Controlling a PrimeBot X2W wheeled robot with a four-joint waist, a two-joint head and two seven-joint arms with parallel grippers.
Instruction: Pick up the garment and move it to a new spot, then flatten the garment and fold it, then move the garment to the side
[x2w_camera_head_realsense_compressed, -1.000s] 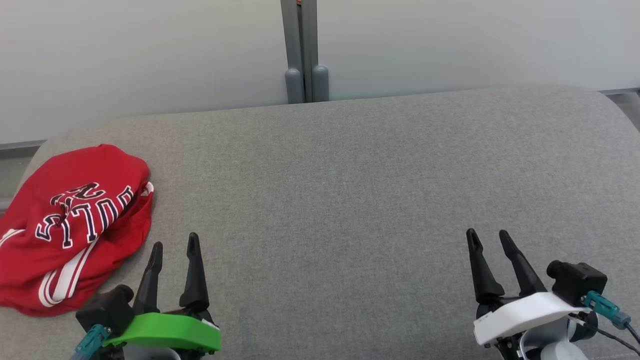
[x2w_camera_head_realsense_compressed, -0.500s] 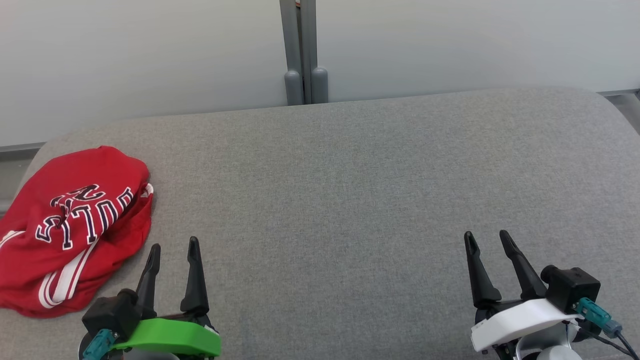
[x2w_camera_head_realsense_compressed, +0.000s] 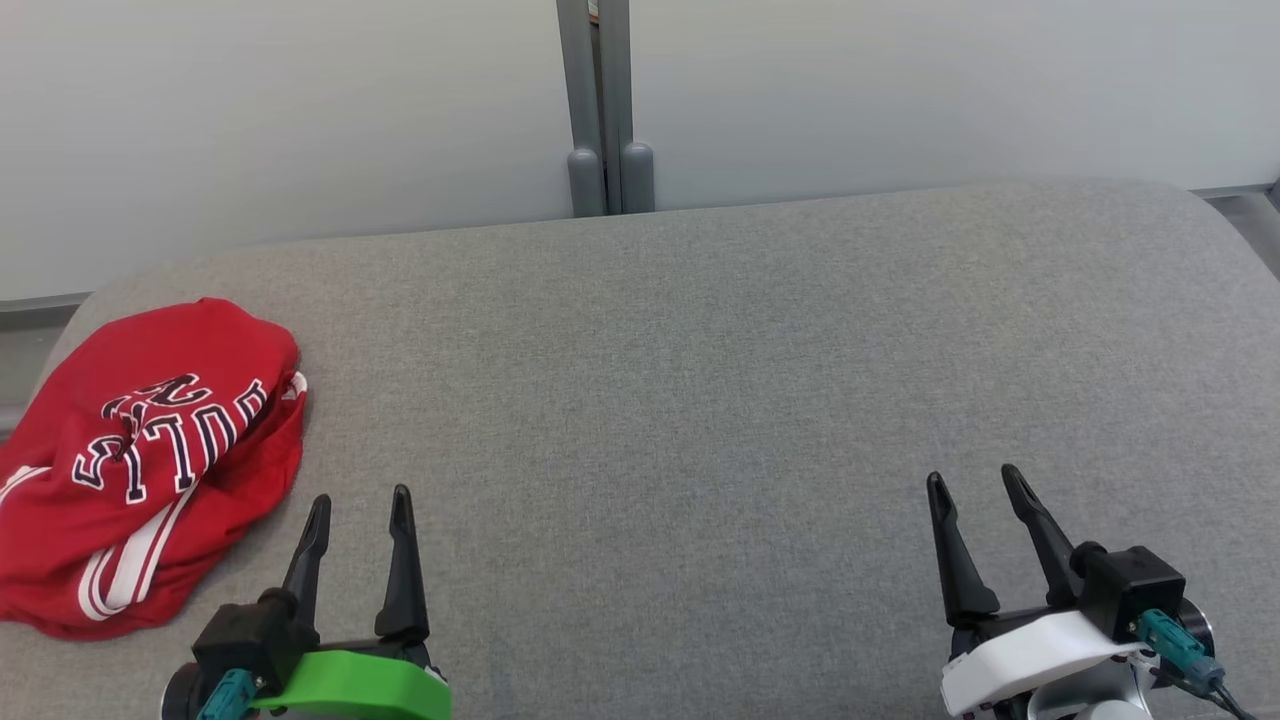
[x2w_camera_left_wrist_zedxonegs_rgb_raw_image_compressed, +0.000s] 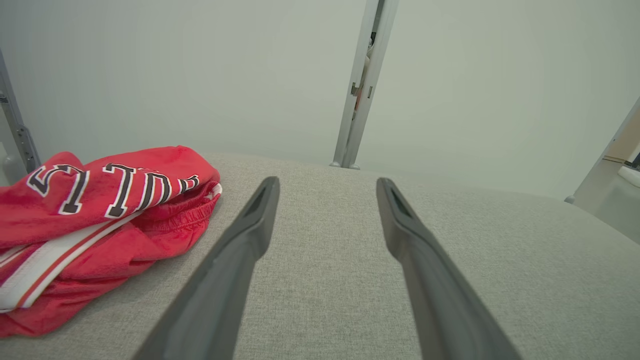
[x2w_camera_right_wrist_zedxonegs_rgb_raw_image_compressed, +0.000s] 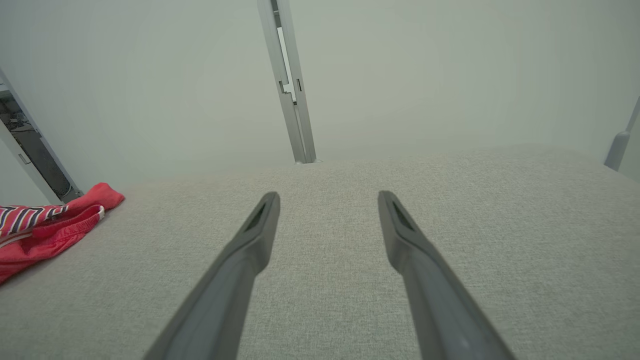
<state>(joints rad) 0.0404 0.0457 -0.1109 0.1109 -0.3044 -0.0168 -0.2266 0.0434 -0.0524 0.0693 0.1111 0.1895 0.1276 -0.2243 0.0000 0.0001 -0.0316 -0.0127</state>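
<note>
1. I see the garment (x2w_camera_head_realsense_compressed: 150, 460) bunched at the far left of the grey cushion (x2w_camera_head_realsense_compressed: 700, 380).
2. My left gripper (x2w_camera_head_realsense_compressed: 361, 496) is spread, empty, just beside it.
3. My right gripper (x2w_camera_head_realsense_compressed: 973, 476) is spread, empty, well apart.

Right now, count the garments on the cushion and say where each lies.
1: a red garment, bunched at the left end of the grey cushion, beside the left gripper. Another could hide inside it.
</note>
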